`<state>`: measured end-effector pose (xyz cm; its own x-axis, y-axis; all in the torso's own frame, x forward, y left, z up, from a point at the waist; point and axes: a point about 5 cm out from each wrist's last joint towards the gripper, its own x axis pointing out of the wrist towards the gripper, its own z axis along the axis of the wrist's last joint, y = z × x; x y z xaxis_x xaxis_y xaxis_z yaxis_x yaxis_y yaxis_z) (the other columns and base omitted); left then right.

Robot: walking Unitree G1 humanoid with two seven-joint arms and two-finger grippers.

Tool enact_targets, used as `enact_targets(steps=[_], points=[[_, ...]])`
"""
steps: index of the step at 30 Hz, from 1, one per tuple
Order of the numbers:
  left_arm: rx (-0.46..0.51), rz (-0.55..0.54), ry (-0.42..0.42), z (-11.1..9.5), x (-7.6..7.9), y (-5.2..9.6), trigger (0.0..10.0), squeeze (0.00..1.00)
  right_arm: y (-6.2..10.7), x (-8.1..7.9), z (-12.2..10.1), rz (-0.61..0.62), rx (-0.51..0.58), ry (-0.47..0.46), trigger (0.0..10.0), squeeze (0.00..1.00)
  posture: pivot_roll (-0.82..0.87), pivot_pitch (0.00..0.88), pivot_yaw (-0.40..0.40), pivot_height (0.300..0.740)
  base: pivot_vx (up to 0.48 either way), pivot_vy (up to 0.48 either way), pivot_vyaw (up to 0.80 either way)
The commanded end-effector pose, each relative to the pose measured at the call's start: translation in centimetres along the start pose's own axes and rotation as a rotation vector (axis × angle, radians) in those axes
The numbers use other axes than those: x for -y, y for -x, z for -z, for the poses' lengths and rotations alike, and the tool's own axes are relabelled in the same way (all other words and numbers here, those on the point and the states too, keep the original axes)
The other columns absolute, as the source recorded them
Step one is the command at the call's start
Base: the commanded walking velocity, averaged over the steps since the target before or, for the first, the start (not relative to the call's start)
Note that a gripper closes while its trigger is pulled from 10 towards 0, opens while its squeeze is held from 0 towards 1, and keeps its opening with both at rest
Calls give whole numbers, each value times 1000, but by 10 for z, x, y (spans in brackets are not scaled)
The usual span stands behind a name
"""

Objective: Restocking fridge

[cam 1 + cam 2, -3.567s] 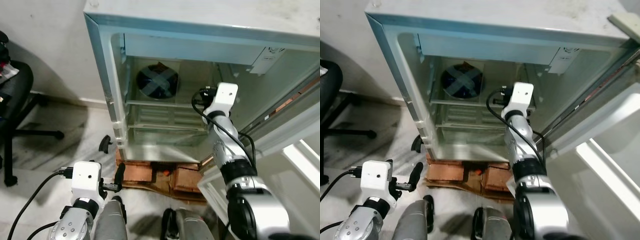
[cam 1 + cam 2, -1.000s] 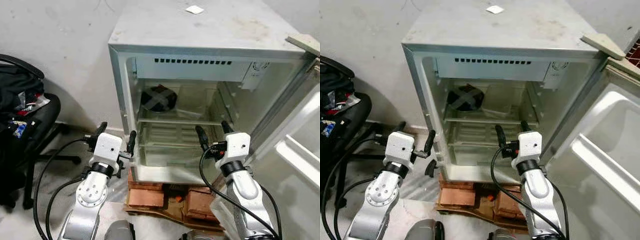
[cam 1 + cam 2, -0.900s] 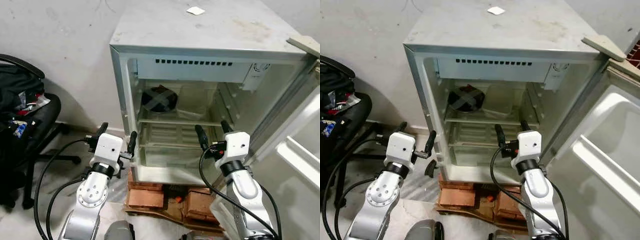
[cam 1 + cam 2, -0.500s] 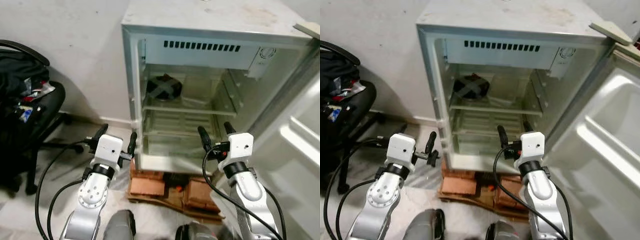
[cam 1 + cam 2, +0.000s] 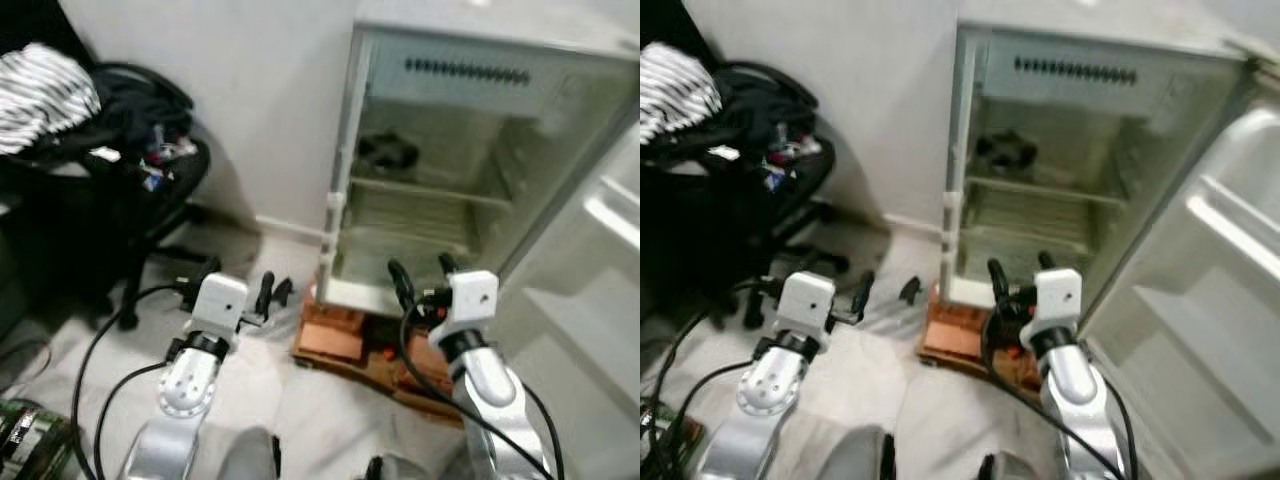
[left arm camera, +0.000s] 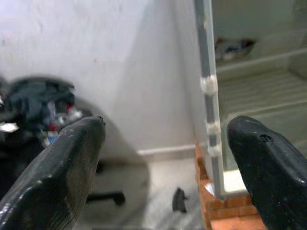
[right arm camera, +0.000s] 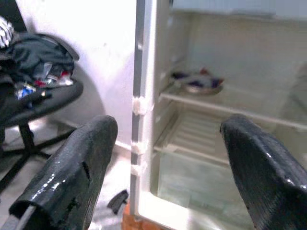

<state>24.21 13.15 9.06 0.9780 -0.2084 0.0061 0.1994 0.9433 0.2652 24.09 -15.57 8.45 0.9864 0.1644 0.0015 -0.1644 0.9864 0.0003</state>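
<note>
The small fridge point(image 5: 480, 170) stands open on the right, slightly blurred. A dark bowl point(image 5: 388, 152) sits at the back left of its upper shelf, and the same bowl point(image 7: 196, 81) is seen past my right fingers. My left gripper point(image 5: 236, 287) is held low over the floor, left of the fridge, open and empty. My right gripper point(image 5: 421, 275) is open and empty too, in front of the fridge's lower edge. In the left wrist view the fingers point(image 6: 57, 167) are spread wide, framing the fridge's left edge point(image 6: 207, 86).
A black office chair point(image 5: 130, 150) piled with clothes stands at the left against the wall. The fridge door point(image 5: 590, 280) hangs open on the right. Bricks point(image 5: 335, 345) prop up the fridge. A small black object point(image 5: 283, 292) lies on the floor. A green item point(image 5: 20, 430) is at lower left.
The camera has swung left and pulled back, so the fridge sits farther right and more of the chair shows. Both grippers stay open and empty in front of me.
</note>
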Motion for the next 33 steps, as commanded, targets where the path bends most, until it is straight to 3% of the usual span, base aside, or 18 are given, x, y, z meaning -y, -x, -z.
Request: enact_targets(steps=[1,7,16,21,33], points=[[3,1,13,-1,3,2,10000,0,0,6,-2,25,-6,-3,10000,0,32,34,-13,740,0,0,0],[-16,32,40,2,3,2,10000,0,-3,14,-1,98,-22,22,10000,0,28,35,-13,740,0,0,0],[-18,38,40,1,7,-1,10000,0,-9,12,1,76,-41,-10,10000,0,28,35,-16,740,0,-448,0],[-32,111,43,3,17,0,10000,0,-9,12,1,64,-29,-84,10000,0,27,35,-17,740,0,-480,0],[-45,127,34,4,20,0,10000,0,-10,6,5,1,-60,-114,10000,0,30,35,-19,740,0,-480,0]])
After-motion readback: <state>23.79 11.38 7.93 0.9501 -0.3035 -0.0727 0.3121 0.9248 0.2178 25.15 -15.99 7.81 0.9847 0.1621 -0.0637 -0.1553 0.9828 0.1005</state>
